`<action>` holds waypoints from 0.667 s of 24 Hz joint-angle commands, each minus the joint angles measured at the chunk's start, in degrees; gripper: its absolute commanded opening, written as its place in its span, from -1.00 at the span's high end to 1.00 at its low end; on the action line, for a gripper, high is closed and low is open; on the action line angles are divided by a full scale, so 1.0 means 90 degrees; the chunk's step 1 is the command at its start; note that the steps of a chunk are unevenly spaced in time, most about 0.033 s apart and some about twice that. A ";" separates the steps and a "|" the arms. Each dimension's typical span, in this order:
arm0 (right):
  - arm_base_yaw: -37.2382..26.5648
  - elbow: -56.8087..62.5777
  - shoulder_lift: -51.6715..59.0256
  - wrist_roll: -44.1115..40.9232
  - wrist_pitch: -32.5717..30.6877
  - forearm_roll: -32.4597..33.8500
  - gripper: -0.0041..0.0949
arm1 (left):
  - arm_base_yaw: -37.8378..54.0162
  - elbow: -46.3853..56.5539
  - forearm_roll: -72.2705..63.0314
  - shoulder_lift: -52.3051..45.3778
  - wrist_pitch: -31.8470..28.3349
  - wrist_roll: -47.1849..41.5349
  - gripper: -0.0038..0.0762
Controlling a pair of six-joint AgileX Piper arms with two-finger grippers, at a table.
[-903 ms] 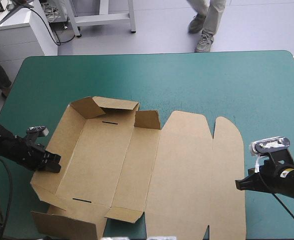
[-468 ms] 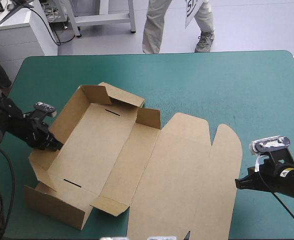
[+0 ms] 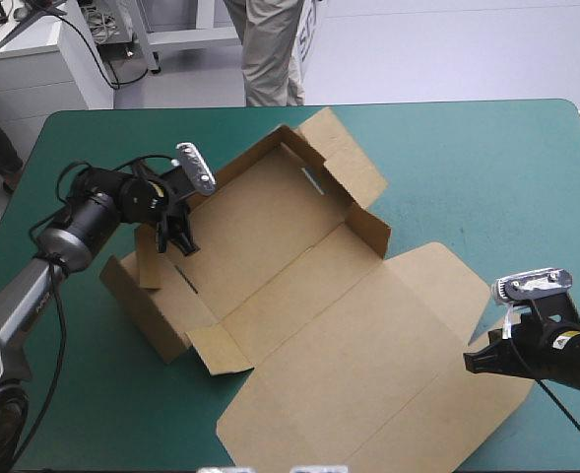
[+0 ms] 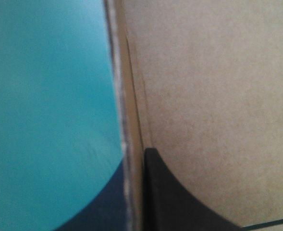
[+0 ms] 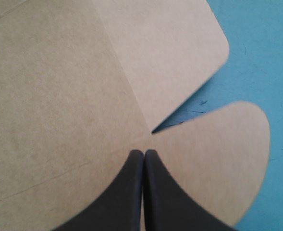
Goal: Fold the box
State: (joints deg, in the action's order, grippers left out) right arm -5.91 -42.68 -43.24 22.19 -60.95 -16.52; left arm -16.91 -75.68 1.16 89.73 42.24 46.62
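High view: the box (image 3: 299,315) lies skewed across the middle of the tabletop (image 3: 486,168). Its tray part is toward the left with the walls half raised, and the lid (image 3: 398,345) is flat toward the right. The left pincer (image 3: 179,239) is clamped on the outer wall (image 4: 131,96), with the board edge-on between its fingers. The right pincer (image 5: 143,153) is clenched on nothing, its tips together over the lid just short of the notch (image 5: 153,131).

The step looks like turning the whole box round on the table. That wall should be pulled round, so that the whole sheet turns with it. The right pincer should not press the lid and pin it.

It is unclear whether those tips touch the board. The left pincer's outer finger is only a dark blur, so the depth of its bite is uncertain. The lid's near corner is cut off.
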 commanded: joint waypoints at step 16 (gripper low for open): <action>-0.0027 -0.0140 0.0021 -0.0106 0.0069 -0.0243 0.96 | -0.3229 -0.0230 0.9031 0.0139 -0.0948 -0.6844 0.92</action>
State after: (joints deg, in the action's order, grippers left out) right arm -5.91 -42.68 -43.24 21.30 -62.04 -17.40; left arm -42.86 -75.74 69.71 93.26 31.93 -5.43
